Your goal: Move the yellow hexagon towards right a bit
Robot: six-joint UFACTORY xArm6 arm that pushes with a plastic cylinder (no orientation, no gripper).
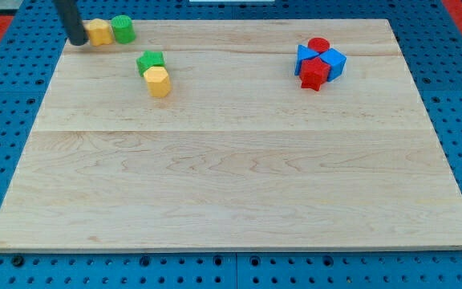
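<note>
A yellow hexagon (pixel 158 81) sits left of centre near the view's top, touching a green star (pixel 150 62) just above it. My tip (pixel 79 41) is at the board's top left corner, against the left side of another yellow block (pixel 99 32) whose shape I cannot make out. A green cylinder (pixel 123 29) touches that yellow block on its right. The tip is well up and to the left of the yellow hexagon, apart from it.
At the view's top right is a tight cluster: a red cylinder (pixel 318 46), two blue blocks (pixel 304 58) (pixel 334 62) and a red star (pixel 314 75). The wooden board (pixel 231 177) lies on a blue pegboard surface.
</note>
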